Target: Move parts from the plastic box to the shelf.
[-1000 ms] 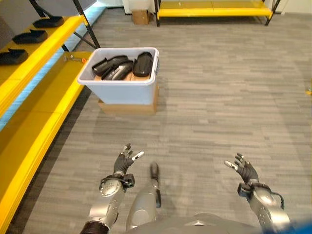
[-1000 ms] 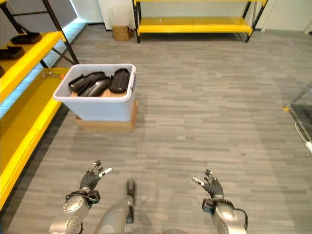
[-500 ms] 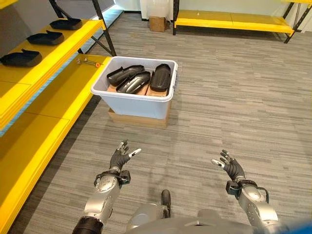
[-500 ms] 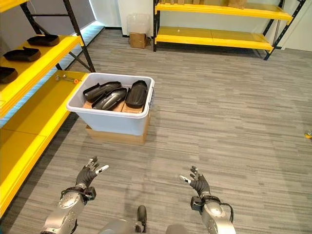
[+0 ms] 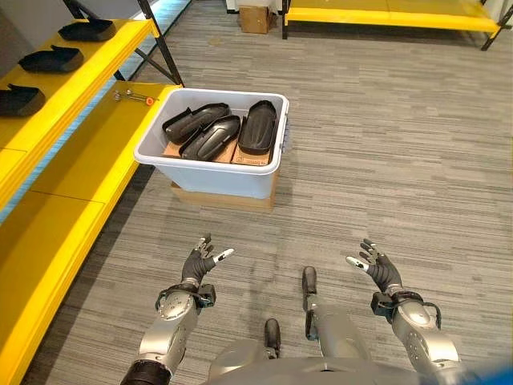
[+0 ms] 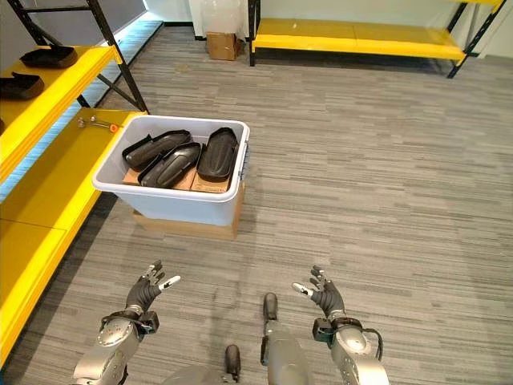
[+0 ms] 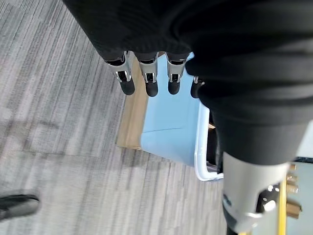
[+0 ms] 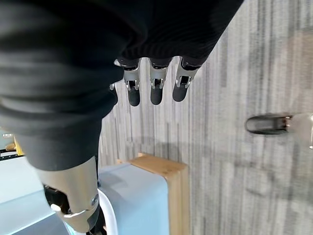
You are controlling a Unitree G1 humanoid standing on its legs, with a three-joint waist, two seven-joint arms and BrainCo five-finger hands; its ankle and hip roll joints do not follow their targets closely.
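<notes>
1. Nearest, at the bottom of the frame: the left hand (image 5: 195, 269) at lower left and the right hand (image 5: 378, 273) at lower right. Both are raised, palms facing inward, fingers spread and relaxed, holding nothing.

2. Between and around the hands is bare grey floor (image 5: 385, 160), striped like planks.

3. Further up, left of centre, a pale plastic box (image 5: 210, 171) sits on a flat cardboard base (image 5: 223, 197). It is well apart from both hands.

4. Inside the box lie three black moulded parts (image 5: 210, 137), side by side on a cardboard lining.

5. Along the left edge runs a yellow shelf (image 5: 72, 160). Its upper level, in the upper left corner, already carries similar black parts (image 5: 53, 58). A small tool (image 5: 133, 97) lies on the lower level just beside the box.

6. At the top edge, far off, stand another yellow shelf and a small cardboard carton (image 5: 256, 18).

7. Judgement: this looks like the approach step, with nothing picked up yet. The next move calls for closing on the box and reaching down into it to grasp one part.
</notes>
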